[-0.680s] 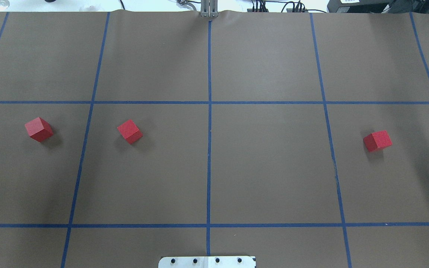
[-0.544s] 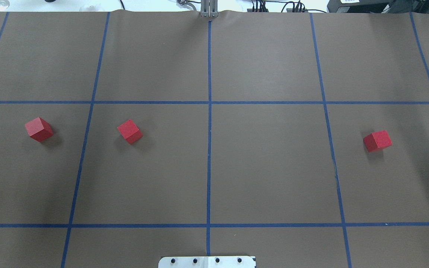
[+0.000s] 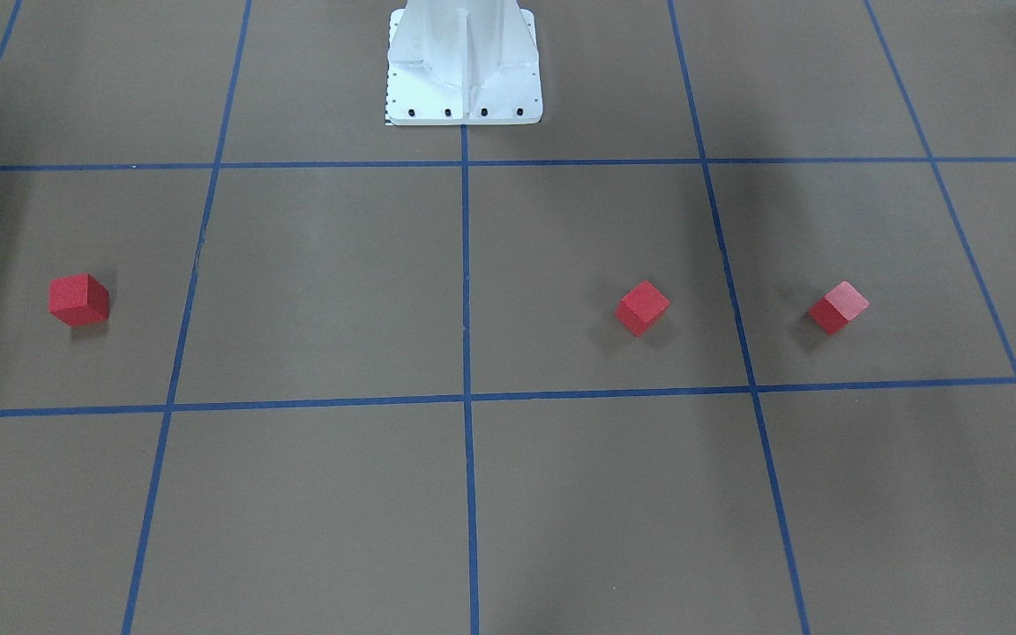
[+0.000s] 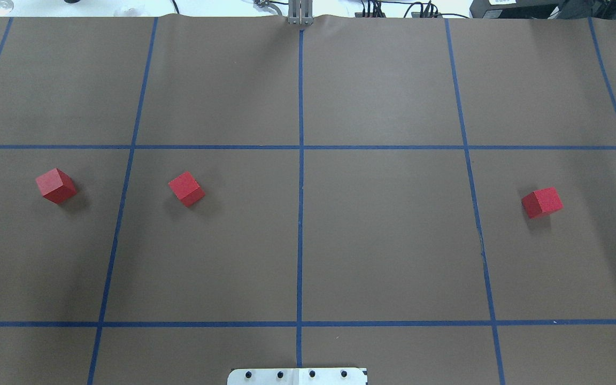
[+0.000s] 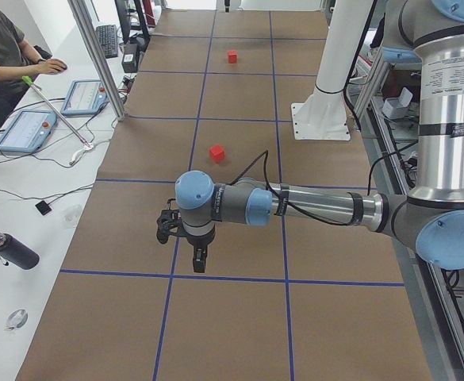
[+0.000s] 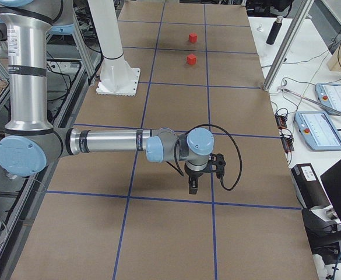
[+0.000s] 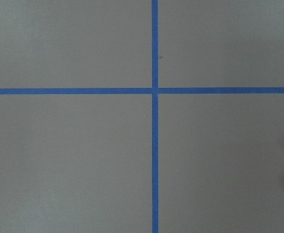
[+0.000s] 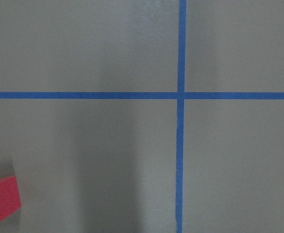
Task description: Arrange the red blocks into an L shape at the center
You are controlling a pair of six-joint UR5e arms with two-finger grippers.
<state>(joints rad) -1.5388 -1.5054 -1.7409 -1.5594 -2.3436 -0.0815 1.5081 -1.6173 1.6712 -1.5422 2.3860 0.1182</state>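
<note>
Three red blocks lie apart on the brown paper. In the overhead view they sit at far left [image 4: 55, 185], left of centre [image 4: 186, 189] and far right [image 4: 541, 202]. The center [image 4: 300, 224], around the middle blue tape line, holds no block. My left gripper [image 5: 199, 258] shows only in the exterior left view, pointing down above the paper; it is open. My right gripper [image 6: 193, 186] shows only in the exterior right view, also pointing down, and it is open too. A corner of one red block [image 8: 1, 200] shows in the right wrist view.
The white robot base [image 3: 464, 79] stands at the table's near edge on the middle line. A person sits at a side bench [image 5: 25, 119] with tablets and cables. A dark bottle [image 5: 9, 250] stands on that bench.
</note>
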